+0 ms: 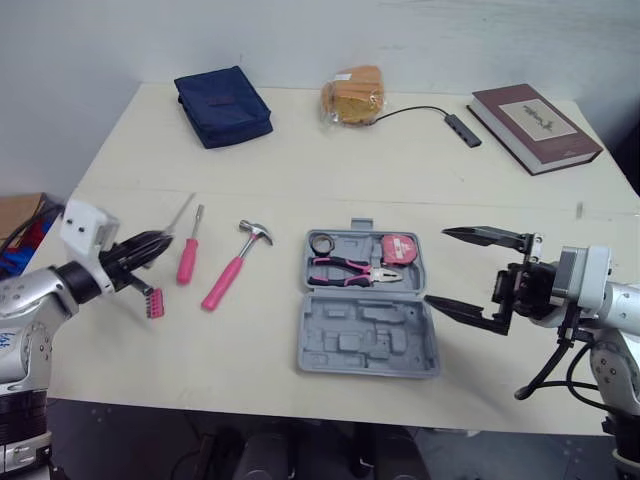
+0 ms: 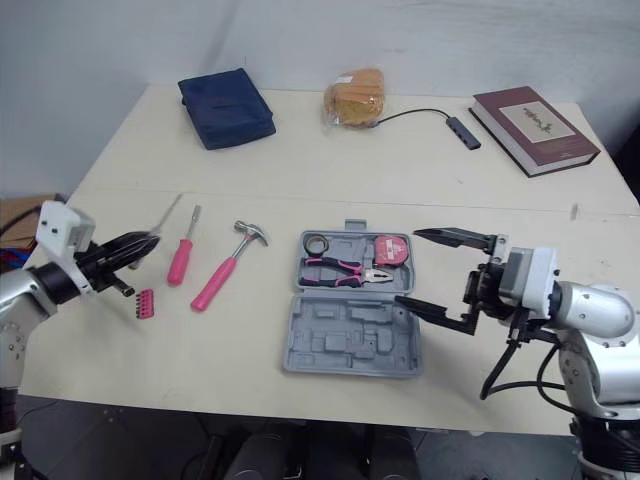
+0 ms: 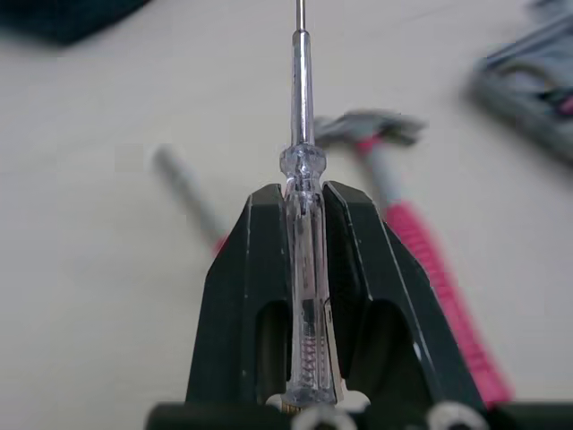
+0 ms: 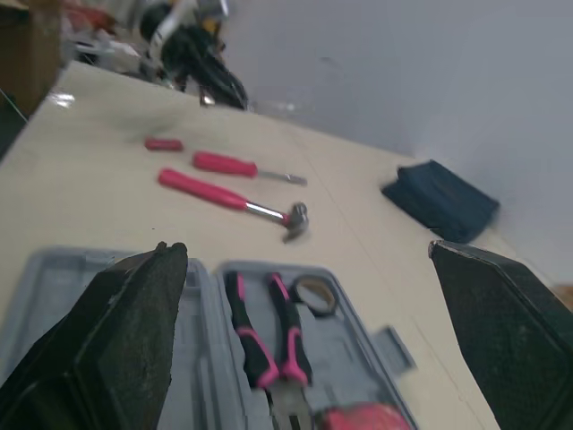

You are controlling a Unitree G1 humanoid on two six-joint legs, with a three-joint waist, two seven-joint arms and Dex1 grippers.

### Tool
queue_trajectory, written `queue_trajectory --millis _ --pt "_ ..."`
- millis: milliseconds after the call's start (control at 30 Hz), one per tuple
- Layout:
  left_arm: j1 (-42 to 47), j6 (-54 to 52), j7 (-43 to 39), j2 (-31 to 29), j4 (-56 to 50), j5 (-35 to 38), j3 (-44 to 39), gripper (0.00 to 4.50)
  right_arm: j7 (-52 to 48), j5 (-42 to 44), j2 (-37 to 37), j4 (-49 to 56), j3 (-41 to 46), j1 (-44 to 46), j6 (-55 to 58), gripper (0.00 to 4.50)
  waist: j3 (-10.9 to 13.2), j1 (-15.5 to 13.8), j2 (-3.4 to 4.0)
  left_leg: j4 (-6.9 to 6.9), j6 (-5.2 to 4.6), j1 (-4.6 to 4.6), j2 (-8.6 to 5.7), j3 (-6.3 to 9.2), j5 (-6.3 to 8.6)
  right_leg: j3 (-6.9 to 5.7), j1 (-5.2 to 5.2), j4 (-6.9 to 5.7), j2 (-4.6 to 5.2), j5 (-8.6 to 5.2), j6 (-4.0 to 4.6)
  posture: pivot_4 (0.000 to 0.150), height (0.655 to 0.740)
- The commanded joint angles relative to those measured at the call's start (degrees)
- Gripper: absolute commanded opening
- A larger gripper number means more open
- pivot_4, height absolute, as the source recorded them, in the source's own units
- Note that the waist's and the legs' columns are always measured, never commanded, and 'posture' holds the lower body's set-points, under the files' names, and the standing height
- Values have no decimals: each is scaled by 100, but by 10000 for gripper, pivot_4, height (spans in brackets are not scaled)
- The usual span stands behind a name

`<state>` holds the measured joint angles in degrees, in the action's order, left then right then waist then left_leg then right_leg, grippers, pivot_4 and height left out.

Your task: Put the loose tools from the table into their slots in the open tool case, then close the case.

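Beige tabletop (image 1: pixel 400 160) holds hammer (image 1: pixel 232 268), pink screwdriver (image 1: pixel 188 258), bit holder (image 1: pixel 154 303) unstowed; pliers (image 1: pixel 350 268) sit in the open tool case (image 1: pixel 368 345); our left end effector (image 3: pixel 304 193) clamps a clear screwdriver (image 3: pixel 303 134); right end effector (image 1: pixel 437 265) gapes wide

Cream table (image 1: pixel 420 165) against pale wall (image 1: pixel 300 30)

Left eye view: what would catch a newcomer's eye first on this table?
The open grey tool case lies in the middle, with pink pliers in its far half. To its left lie a pink hammer and a pink screwdriver. The left gripper is shut on a clear-handled screwdriver, while the right gripper hangs open beside the case.
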<state>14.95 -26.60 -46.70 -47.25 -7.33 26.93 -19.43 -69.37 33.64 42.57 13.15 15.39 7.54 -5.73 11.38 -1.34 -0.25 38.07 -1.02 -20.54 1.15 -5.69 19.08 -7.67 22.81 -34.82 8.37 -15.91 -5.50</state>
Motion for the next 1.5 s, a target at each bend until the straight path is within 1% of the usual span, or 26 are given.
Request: queue_trajectory --millis 33,167,233,267,333,400,433,567,633,700,833,1033,1300,1500 --pt "491 103 -802 -85 -711 157 898 68 -306 -145 217 -286 323 -280 -355 45000 0 -21 -1 0 -1 -1 0 0 -1 -6 0 0 -18 0 0 1500 7400" --pt "1014 -298 -1468 -76 -1270 209 2022 68 -303 -200 268 -581 562 -658 -468 45000 0 -2 -1 5 -9 0 -3 -13 -5 -6 -2 2 -38 7 -12 1500 7400" --pt "1298 -530 -1423 36 -1325 87 2404 68 -385 -252 327 -628 605 -879 -484 45000 1 21 -1 6 -11 8 1 -30 -6 5 -2 2 -46 8 -15 1500 7400" --pt "1476 -658 -1300 145 -1304 -36 2609 68 -373 -262 338 -630 628 -963 -465 45000 1 16 -1 6 -11 12 2 -33 -6 8 -2 0 -49 8 -15 1500 7400" --pt "1848 -761 -1138 332 -1276 -545 3233 68 -330 -250 346 -608 671 -1092 -409 45000 2 -1 -2 12 -10 13 9 -33 -7 13 -2 9 -60 8 -14 1500 7400" --pt "2051 -818 -1081 423 -1257 -839 3566 68 -295 -247 331 -568 679 -1148 -388 45000 2 6 -2 16 -9 15 9 -32 -7 24 -3 15 -68 9 -13 1500 7400" --pt "2118 -851 -1068 453 -1242 -920 3654 68 -273 -253 319 -543 672 -1160 -382 45000 2 14 -2 14 -9 19 11 -36 -7 31 -3 12 -69 9 -13 1500 7400" --pt "2793 -769 -1183 568 -1064 -1912 4699 68 -220 -270 272 -392 751 -1476 -422 45000 3 -17 -3 14 -6 17 21 -33 -7 28 -2 15 -83 7 -9 1500 7400" --pt "2959 -1066 -1145 788 -1051 -2021 4934 68 -158 -247 235 -270 780 -1607 -436 45000 2 -20 -3 18 -7 14 18 -35 -7 29 -2 19 -82 7 -9 1500 7400" --pt "2989 -1162 -1109 976 -1021 -2123 5052 68 -90 -232 197 -91 781 -1747 -437 45000 3 -21 -3 23 -10 9 18 -33 -5 29 -2 18 -80 8 -10 1500 7400" --pt "3033 -1274 -1124 1128 -934 -2364 5224 68 15 -217 168 98 778 -1897 -420 45000 3 3 -4 28 -12 8 22 -33 -4 29 -2 18 -82 8 -11 1500 7400" --pt "3050 -1120 -853 1377 -617 -2865 5359 68 162 -220 132 302 737 -2039 -396 45000 3 -15 -3 43 -13 7 23 -27 -4 31 -2 12 -81 7 -9 1500 7400" --pt "3079 -1104 -906 1554 -338 -3064 5343 68 254 -235 91 419 667 -2146 -401 45000 3 -17 -3 94 -21 -23 28 -2 7 35 -2 6 -79 7 -9 1500 7400" --pt "3090 -1099 -856 1673 -210 -3161 5331 68 276 -233 82 419 643 -2136 -418 45000 3 -22 -3 99 -23 -29 28 7 8 41 -2 4 -77 7 -9 1500 7400"
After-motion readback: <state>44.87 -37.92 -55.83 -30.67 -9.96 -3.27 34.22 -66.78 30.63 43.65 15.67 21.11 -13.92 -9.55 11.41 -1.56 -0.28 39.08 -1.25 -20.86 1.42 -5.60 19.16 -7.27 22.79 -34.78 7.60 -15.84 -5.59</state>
